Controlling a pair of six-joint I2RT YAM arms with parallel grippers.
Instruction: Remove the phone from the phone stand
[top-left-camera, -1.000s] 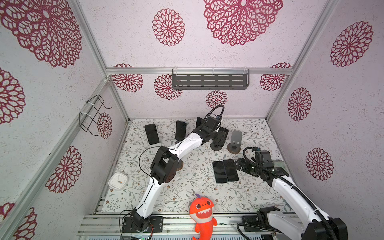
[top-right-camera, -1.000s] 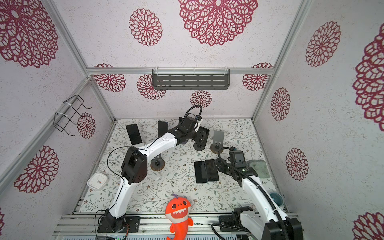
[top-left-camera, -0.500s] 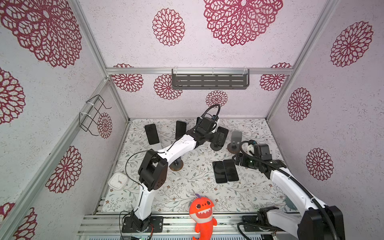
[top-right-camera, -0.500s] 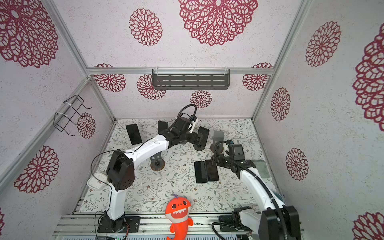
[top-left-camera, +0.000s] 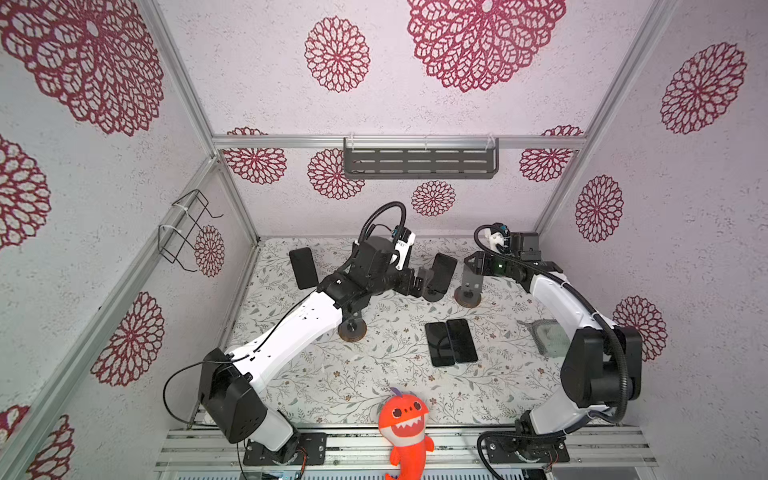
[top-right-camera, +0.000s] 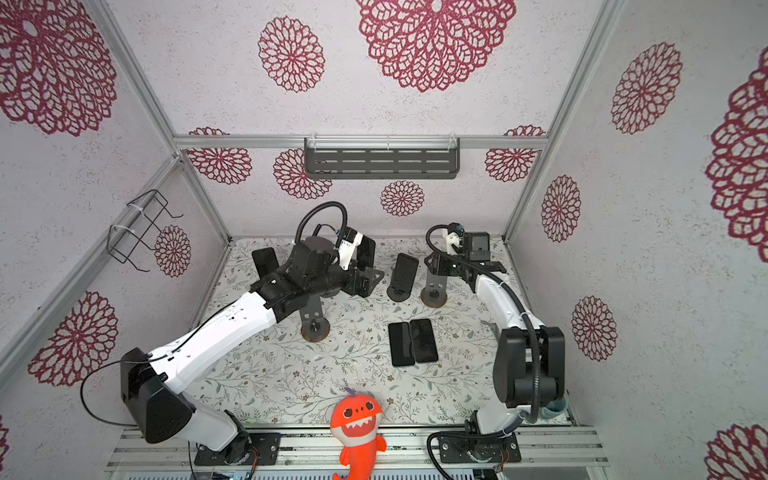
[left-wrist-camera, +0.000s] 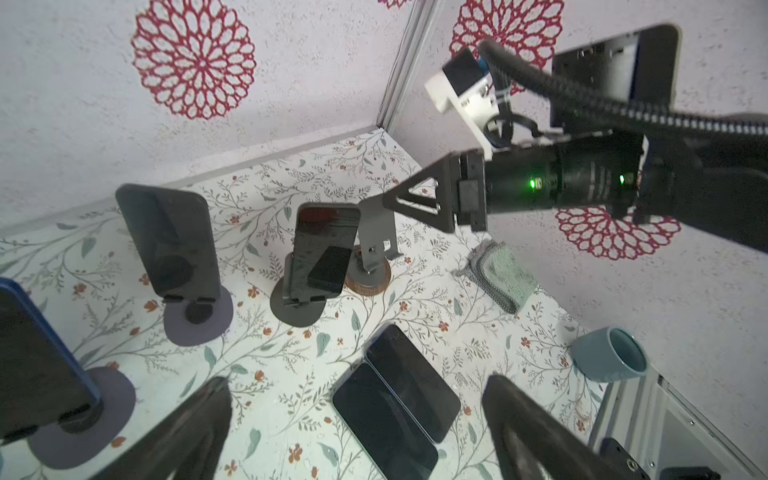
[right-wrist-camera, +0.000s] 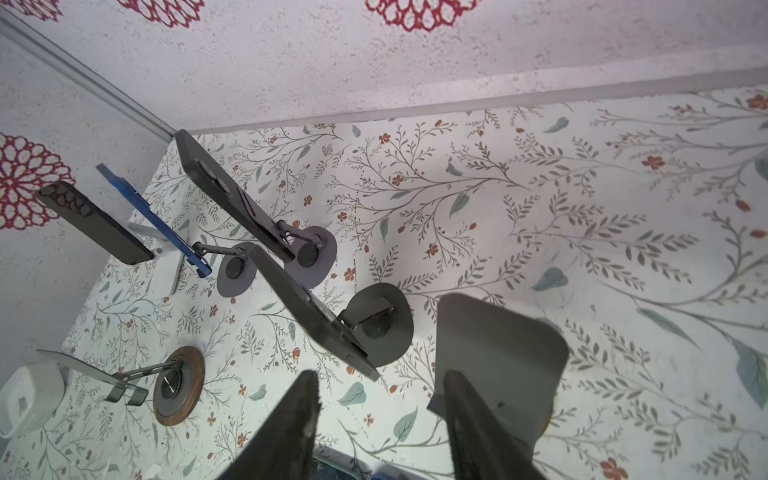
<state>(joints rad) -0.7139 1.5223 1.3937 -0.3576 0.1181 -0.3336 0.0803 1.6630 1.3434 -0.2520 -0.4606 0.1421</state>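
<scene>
Closing the spread left hand (left-wrist-camera: 357, 386) off-centre on the phone (top-left-camera: 442, 268), propped in its phone stand (top-left-camera: 432, 296) at frame centre, could topple both; the right hand (right-wrist-camera: 380, 376), fingers apart, steadies neither.

light: bright, even | shadows: soft | wrist edges: bent | left pincer (left-wrist-camera: 357, 380): blurred

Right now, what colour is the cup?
The cup is dull blue, seen best in the left wrist view.

Both top views look down from high up front at the whole worktop (top-left-camera: 332, 374). Wrist cams sit low and close, both catching the dark phone stand (left-wrist-camera: 297, 311).
</scene>
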